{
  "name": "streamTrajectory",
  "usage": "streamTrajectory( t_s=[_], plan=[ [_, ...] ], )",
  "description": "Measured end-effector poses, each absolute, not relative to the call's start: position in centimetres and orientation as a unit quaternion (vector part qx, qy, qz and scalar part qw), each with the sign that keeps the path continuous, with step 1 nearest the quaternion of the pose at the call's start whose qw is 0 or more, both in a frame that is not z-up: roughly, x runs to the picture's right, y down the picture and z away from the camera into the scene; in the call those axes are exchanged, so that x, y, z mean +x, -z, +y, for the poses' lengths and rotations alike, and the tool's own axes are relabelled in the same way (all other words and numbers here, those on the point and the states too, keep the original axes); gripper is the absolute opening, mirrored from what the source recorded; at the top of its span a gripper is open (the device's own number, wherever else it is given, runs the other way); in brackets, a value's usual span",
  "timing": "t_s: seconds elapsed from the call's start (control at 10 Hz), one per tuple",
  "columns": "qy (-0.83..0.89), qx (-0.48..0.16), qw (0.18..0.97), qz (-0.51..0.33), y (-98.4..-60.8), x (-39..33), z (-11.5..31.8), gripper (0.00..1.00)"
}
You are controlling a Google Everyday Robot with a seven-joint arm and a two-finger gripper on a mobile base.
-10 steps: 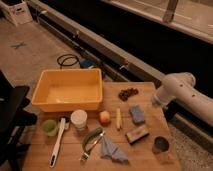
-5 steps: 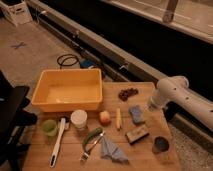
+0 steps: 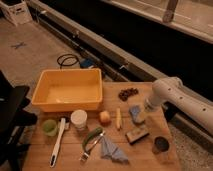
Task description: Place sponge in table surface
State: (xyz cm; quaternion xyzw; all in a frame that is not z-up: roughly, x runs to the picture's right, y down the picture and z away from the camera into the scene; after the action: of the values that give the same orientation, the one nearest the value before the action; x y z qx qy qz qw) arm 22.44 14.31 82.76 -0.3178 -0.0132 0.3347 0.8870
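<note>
Closest, front edge: a white-handled brush [image 3: 57, 143] lies lengthwise at the left, and a crumpled blue-grey cloth [image 3: 112, 150] lies near the middle.
Front right: a small dark cup [image 3: 161, 144] stands close to the corner.
Green-handled tool: lies tilted [image 3: 91, 138] between the brush and the cloth.
Tan block: has a dark underside [image 3: 136, 134] and lies just nearer than the sponge.
Middle row, left to right: a green cup [image 3: 49, 126], a white cup [image 3: 78, 119], a round reddish fruit [image 3: 104, 117] and a thin yellow piece [image 3: 118, 119].
Sponge: a light-blue block [image 3: 135, 114] lying on the table surface [image 3: 150, 160], right of the yellow piece and apart from the tan block.
Gripper: sits at the end of the white arm [image 3: 167, 90], low over the table just right of the sponge [image 3: 144, 108]. Its jaws stand wide apart. I cannot tell whether they touch the sponge.
Dark cluster: small dark pieces [image 3: 128, 93] lie on the wood beyond the sponge.
Yellow tub: a big plastic tub [image 3: 67, 76] fills the far left of the table.
Floor beyond: a coiled black cable [image 3: 67, 60] with a small blue object [image 3: 86, 63] beside it, and a blue cross mark [image 3: 19, 45] farther left.
Far corner: a white box [image 3: 15, 11] has dark marks on its side, too small to read.
</note>
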Motion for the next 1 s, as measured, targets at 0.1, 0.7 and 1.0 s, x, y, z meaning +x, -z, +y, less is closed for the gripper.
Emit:
streamTrajectory(
  t_s=[0.1,0.7,1.0],
  plan=[
    [-0.335,-0.330,0.882,-0.021,-83.0,22.2,14.8,0.76],
    [-0.331,-0.360,0.871,-0.038,-86.0,20.4,17.6,0.76],
    [-0.336,-0.350,0.874,-0.036,-87.2,20.0,17.7,0.76]
  ],
)
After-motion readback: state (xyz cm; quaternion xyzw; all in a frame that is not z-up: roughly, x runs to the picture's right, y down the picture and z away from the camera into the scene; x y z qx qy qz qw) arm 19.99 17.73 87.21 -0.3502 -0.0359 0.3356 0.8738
